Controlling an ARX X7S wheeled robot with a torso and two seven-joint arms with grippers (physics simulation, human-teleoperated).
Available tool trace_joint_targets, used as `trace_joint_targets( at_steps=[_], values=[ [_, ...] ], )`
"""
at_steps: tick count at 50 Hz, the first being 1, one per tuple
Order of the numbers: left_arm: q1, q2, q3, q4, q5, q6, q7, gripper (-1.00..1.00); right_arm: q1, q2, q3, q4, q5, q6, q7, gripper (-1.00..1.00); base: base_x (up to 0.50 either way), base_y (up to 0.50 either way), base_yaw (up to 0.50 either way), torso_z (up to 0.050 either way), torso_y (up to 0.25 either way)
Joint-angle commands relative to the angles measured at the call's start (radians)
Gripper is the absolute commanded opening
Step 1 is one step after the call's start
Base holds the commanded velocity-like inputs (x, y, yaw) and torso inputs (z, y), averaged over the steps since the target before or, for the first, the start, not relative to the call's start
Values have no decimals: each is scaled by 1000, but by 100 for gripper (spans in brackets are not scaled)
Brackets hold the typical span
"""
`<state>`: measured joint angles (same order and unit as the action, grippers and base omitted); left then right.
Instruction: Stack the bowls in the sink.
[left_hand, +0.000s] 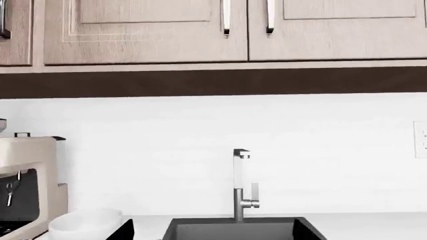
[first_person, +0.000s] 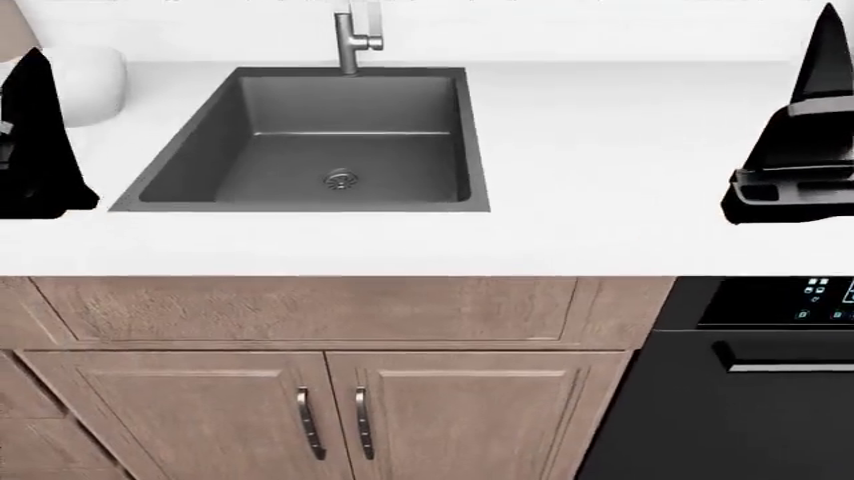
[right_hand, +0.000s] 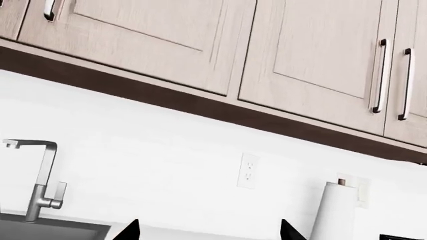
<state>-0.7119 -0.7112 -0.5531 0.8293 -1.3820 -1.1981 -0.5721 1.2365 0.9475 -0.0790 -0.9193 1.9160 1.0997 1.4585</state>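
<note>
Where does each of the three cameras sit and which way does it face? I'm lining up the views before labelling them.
Head view: on the robot's head, looking down over the sink and counter; left gripper and right gripper show at the edges.
Left wrist view: near the left gripper, facing the wall, faucet and upper cabinets; a fingertip shows beside a white bowl.
Right wrist view: near the right gripper, tilted, facing wall and paper towel roll; both fingertips show.
All three share the faucet.

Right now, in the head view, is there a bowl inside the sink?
No. The sink basin holds only its round drain; a white bowl sits on the counter beside it.
</note>
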Motion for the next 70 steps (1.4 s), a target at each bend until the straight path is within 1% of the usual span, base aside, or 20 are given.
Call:
trace_joint_targets(
  at_steps=[1,7,14,23,27,38,46,50,55,59,63,70],
  values=[
    [-126,-87,6,-29,-163,-37,-122,100,147,94,-82,1,135,-27,75,100,207,293,0,0,0],
    [-215,-128,69,-53,-232,-31,-186,100,157,105,-90,5,131,-35,64,100,213,294,0,0,0],
    [-275,-187,100,-79,-321,-17,-247,100,130,120,-70,-3,118,-52,40,100,225,291,0,0,0],
    [-306,-201,136,-86,-336,-10,-266,100,53,147,6,-7,92,-87,-6,100,115,73,0,0,0],
    [-340,-211,166,-97,-346,-5,-276,100,80,152,-17,-16,91,-71,4,100,35,321,0,0,0],
    [-319,-221,151,-93,-354,-1,-275,100,75,148,-30,-19,79,-69,-4,100,76,500,0,0,0],
    [-308,-213,154,-90,-337,-1,-265,100,72,148,-27,-25,81,-78,-17,100,176,500,0,0,0],
    [-310,-216,161,-93,-342,2,-270,100,59,145,-18,-29,81,-87,-28,100,403,433,0,0,0],
    [-322,-227,183,-108,-377,13,-305,100,49,147,-9,-29,78,-93,-36,100,500,332,0,0,0],
    [-333,-222,201,-113,-366,14,-302,100,37,154,5,-30,74,-99,-40,100,500,295,0,0,0],
    [-316,-219,190,-109,-356,12,-293,100,3,162,26,-35,65,-106,-47,100,500,98,0,0,0],
    [-301,-224,178,-103,-359,15,-292,100,18,155,7,-31,62,-100,-45,100,500,92,0,0,2]
  ],
)
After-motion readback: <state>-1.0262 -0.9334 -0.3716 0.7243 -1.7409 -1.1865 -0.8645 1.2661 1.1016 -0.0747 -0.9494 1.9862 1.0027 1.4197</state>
